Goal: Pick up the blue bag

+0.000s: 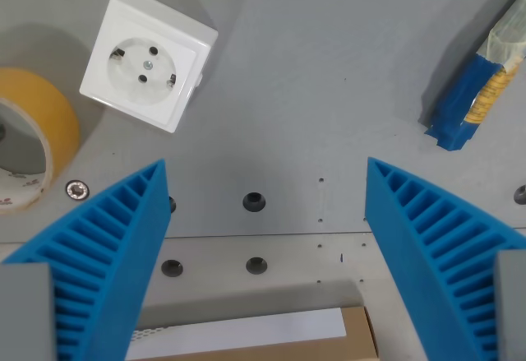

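The blue bag (481, 81) lies at the wrist view's upper right, a blue packet with yellow print and a clear top end, partly cut off by the frame edge. My gripper (267, 176) hangs open over the grey table (329, 48), its two ribbed blue fingers (107, 254) spread wide at the bottom corners. Nothing sits between them. The bag lies above and to the right of the right finger (436, 238), apart from it.
A white wall socket (148, 57) lies at the upper left. A roll of yellow tape (37, 131) sits at the left edge. Bolt holes (255, 203) dot the table. A cardboard piece with white paper (263, 332) lies at the bottom.
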